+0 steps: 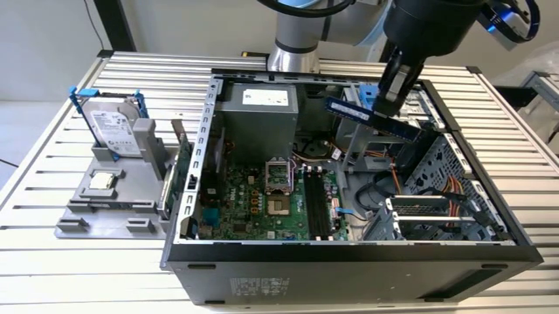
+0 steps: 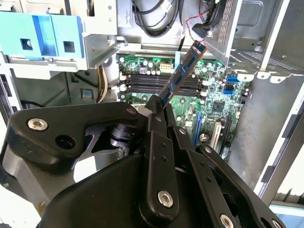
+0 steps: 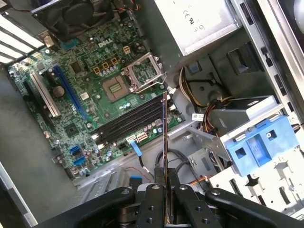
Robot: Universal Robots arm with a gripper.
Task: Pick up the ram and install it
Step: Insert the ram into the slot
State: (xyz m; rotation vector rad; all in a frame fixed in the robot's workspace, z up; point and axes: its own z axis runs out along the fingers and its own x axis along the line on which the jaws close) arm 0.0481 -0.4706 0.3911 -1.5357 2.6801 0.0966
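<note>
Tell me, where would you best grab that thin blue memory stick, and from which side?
Probably by its two broad flat faces, as the gripper is shut on the ram now. Edge-on in the first wrist view it is a thin blade, so only the faces offer grip. Come from the side away from the motherboard slots, leaving that far edge free.

The ram [image 1: 354, 111] is blue with dark chips, the pincer [image 3: 165, 183] black. The motherboard [image 1: 262, 209] is green; at its ten o'clock in the exterior view, the hard drive [image 1: 114, 127] is silver with blue rails, on a pale ribbed counter [image 1: 52, 163]
</note>
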